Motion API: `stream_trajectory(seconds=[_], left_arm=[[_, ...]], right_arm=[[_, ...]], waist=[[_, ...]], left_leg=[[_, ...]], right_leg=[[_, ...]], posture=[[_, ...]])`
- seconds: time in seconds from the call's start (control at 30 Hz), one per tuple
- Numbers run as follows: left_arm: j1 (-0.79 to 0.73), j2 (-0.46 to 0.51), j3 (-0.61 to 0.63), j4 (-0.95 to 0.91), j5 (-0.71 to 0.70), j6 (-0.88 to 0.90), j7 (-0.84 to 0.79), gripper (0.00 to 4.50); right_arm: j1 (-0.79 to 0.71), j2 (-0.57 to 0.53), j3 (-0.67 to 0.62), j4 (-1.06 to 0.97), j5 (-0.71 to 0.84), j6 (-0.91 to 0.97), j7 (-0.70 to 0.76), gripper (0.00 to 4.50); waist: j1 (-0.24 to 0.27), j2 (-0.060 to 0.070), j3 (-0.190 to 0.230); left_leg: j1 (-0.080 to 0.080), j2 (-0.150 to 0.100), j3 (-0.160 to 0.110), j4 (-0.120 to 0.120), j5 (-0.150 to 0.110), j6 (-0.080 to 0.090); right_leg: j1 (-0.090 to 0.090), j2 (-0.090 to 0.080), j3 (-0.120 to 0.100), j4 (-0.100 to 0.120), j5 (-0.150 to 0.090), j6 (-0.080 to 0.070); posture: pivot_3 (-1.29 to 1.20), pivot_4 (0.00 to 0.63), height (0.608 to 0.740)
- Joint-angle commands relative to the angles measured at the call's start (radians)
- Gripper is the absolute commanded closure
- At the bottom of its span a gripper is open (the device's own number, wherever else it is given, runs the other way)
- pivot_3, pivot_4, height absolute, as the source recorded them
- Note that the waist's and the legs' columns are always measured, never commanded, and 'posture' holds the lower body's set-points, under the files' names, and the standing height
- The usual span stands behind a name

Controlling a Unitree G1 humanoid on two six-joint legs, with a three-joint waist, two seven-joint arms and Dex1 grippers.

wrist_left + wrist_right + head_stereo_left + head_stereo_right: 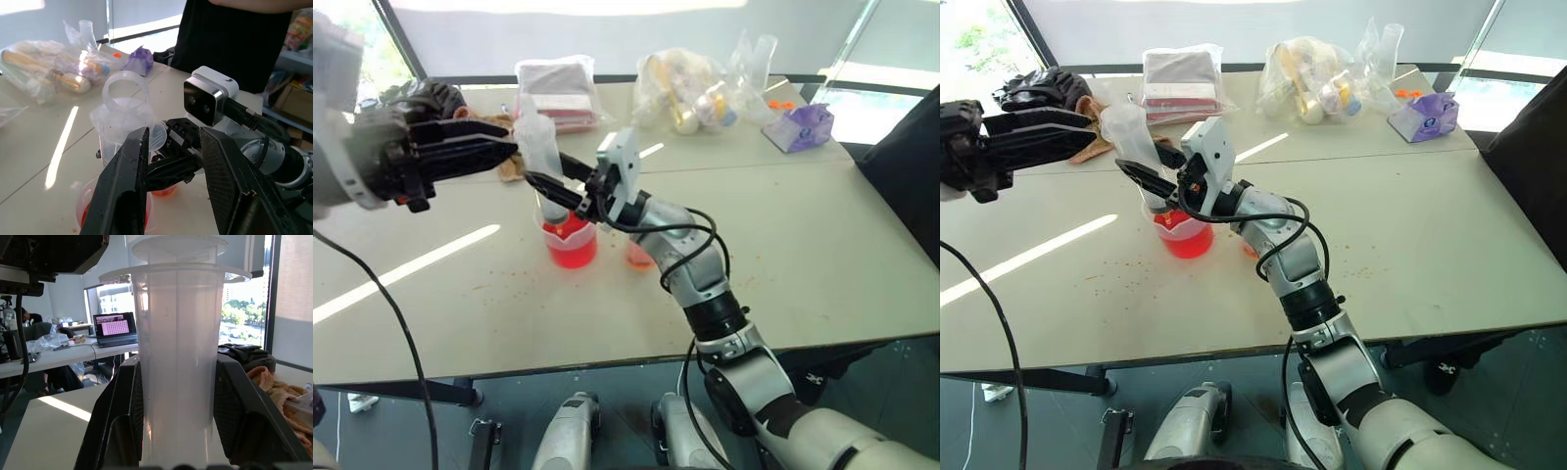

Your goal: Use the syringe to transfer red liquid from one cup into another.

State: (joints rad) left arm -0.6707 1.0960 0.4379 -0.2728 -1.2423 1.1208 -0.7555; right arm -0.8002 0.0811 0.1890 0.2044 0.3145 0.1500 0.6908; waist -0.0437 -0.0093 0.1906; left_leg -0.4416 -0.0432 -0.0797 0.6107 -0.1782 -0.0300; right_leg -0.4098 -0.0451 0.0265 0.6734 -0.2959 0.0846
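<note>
The syringe (536,147), a large clear tube, stands upright above one cup (573,245), the lipped beaker holding red liquid (572,257). My right gripper (544,168) reaches in from the right and is shut on the syringe's barrel; in the right wrist view the tube (178,357) sits between both black fingers. My left gripper (512,137) comes in level from the left, open, its fingertips close beside the syringe's upper part. I cannot tell if they touch it. Another cup (638,257), smaller and pale orange, stands just right of the beaker, mostly hidden behind my right arm.
Along the table's back lie a bagged pink box (556,93), a clear bag of small items (690,93), a purple packet (800,127) and a tan cloth with a black bundle (431,98). Orange specks dot the table. A person in black (230,39) stands at the right.
</note>
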Motion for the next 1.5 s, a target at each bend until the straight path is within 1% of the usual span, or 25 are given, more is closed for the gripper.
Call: stream_trajectory(seconds=[0.03, 0.23, 0.57, 0.9, 1.23, 1.3, 1.47, 1.5], left_arm=[[-0.019, -0.017, -0.038, 0.014, 0.051, -0.051, -0.013, 2.81], [-0.029, -0.037, -0.098, 0.045, 0.140, -0.106, -0.053, 2.81], [-0.012, -0.073, -0.167, 0.066, 0.277, -0.192, -0.109, 2.81], [-0.076, -0.163, -0.234, 0.086, 0.329, -0.208, -0.122, 2.81], [-0.102, -0.223, -0.260, 0.086, 0.360, -0.207, -0.123, 2.81], [-0.097, -0.228, -0.265, 0.085, 0.374, -0.212, -0.125, 3.36], [-0.094, -0.239, -0.258, 0.080, 0.389, -0.208, -0.127, 4.45], [-0.095, -0.239, -0.258, 0.080, 0.394, -0.209, -0.127, 4.48]], right_arm=[[0.008, 0.017, 0.013, 0.013, -0.032, -0.066, -0.006, 3.15], [0.032, 0.016, 0.033, 0.048, -0.074, -0.127, -0.004, 3.15], [0.054, 0.020, 0.041, 0.071, -0.106, -0.174, -0.008, 3.15], [0.054, 0.022, 0.048, 0.087, -0.130, -0.188, -0.008, 3.15], [0.024, 0.032, 0.034, 0.175, -0.153, -0.224, -0.024, 3.15], [0.023, 0.033, 0.034, 0.183, -0.154, -0.229, -0.026, 3.15], [0.026, 0.034, 0.035, 0.183, -0.156, -0.233, -0.021, 3.15], [0.025, 0.034, 0.035, 0.184, -0.156, -0.234, -0.020, 3.15]], waist=[[0.001, 0.000, 0.000], [0.000, 0.000, 0.000], [0.001, 0.000, 0.000], [0.001, 0.000, 0.000], [0.000, 0.000, 0.000], [0.000, 0.000, 0.000], [0.000, 0.000, 0.000], [0.000, 0.000, 0.000]], left_leg=[[0.000, 0.000, 0.000, 0.000, 0.000, 0.000], [0.000, 0.000, 0.000, 0.000, 0.001, -0.001], [0.000, 0.000, 0.000, 0.000, 0.001, -0.001], [0.000, 0.000, 0.000, 0.001, 0.001, -0.002], [0.001, 0.000, 0.000, 0.002, 0.002, -0.003], [0.001, 0.000, 0.000, 0.002, 0.002, -0.003], [0.001, 0.000, 0.000, 0.002, 0.002, -0.003], [0.001, 0.000, 0.000, 0.002, 0.002, -0.003]], right_leg=[[0.000, 0.000, 0.000, 0.000, 0.000, 0.000], [0.000, 0.000, 0.000, 0.001, 0.000, 0.000], [0.000, 0.001, 0.000, 0.002, 0.000, 0.000], [0.000, 0.001, -0.001, 0.003, 0.000, 0.000], [-0.002, 0.001, 0.000, 0.007, 0.000, 0.000], [-0.001, 0.001, 0.000, 0.007, 0.000, 0.000], [-0.001, 0.001, 0.000, 0.008, 0.000, 0.000], [-0.001, 0.001, 0.000, 0.008, 0.000, 0.000]], posture=[[0.00, 0.150, 0.736], [0.00, 0.150, 0.736], [0.00, 0.150, 0.736], [0.00, 0.150, 0.736], [0.00, 0.150, 0.736], [0.00, 0.150, 0.736], [0.00, 0.150, 0.736], [0.00, 0.150, 0.736]])
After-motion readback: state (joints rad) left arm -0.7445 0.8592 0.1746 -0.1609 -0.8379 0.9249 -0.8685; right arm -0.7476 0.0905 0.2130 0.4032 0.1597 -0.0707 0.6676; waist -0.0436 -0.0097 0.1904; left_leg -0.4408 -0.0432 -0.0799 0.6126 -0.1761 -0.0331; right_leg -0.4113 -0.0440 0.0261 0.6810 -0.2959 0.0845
